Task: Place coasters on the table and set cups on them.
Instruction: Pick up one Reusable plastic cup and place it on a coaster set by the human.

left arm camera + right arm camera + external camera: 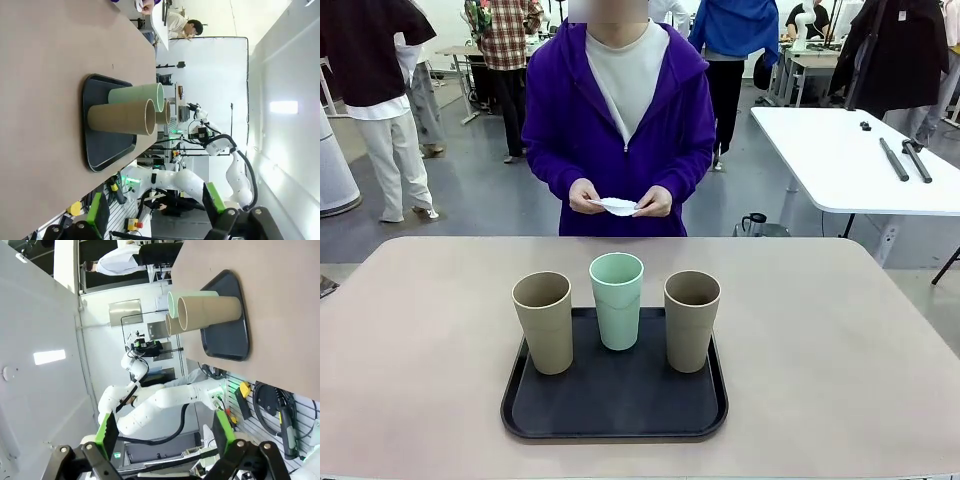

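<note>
On the black tray (615, 420), set toward the robot's edge of the table (840, 340): three cups, upright in a row with gaps between them. At the tray's left end, a tan cup (544, 322); at its middle, slightly nearer the far rim, the green cup (617, 300); at its right end, a second tan cup (691, 320). Beyond the tray's far side, past the table's edge: white lacy coasters (616, 206), pinched between a person's hands (588, 195); how many, impossible to tell. Well off the tray's left side, the left gripper (156, 210), spread wide, nothing between its green pads. Well off the tray's right side, the right gripper (165, 435), likewise spread fully and gripping nothing.
</note>
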